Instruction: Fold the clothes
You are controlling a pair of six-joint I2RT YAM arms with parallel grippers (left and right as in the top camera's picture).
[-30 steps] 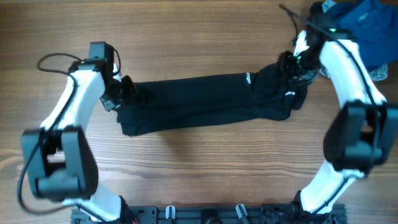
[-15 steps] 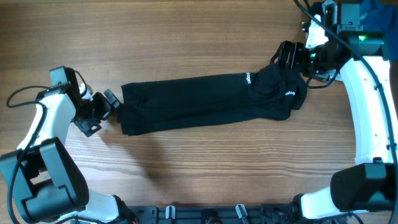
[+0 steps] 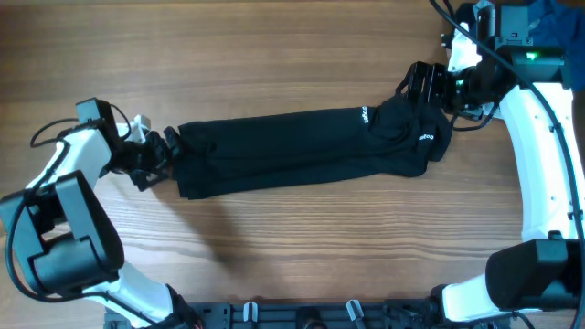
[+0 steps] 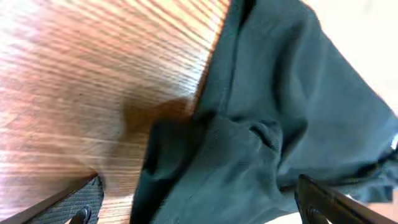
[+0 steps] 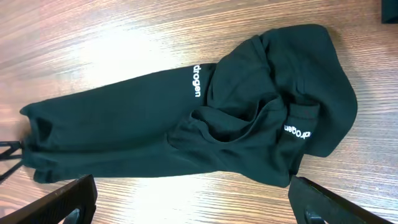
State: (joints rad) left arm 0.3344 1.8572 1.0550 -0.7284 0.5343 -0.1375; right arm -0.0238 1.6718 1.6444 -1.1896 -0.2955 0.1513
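A black garment [image 3: 302,151] lies as a long folded band across the counter [image 3: 292,55], bunched at its right end. The left pincer [image 3: 157,152] at its left end and the right pincer [image 3: 422,87] by the bunch gape wide, empty. Soft, floppy cloth, likely best pinched at its end edges

**Wooden table, one black garment stretched across it**

The table [image 3: 292,55] is brown wood, its grain running left to right. A black garment [image 3: 292,146] lies directly on it as a long, narrow band across the middle. The band is fairly flat along its left and central stretch, with a few shallow creases. Its right end is bunched into a rumpled mound of overlapping folds, and white lettering [image 5: 196,81] shows there in two places. Wood shows along both long sides of the band. At the far right corner sits a bright blue garment [image 3: 558,18], partly hidden.
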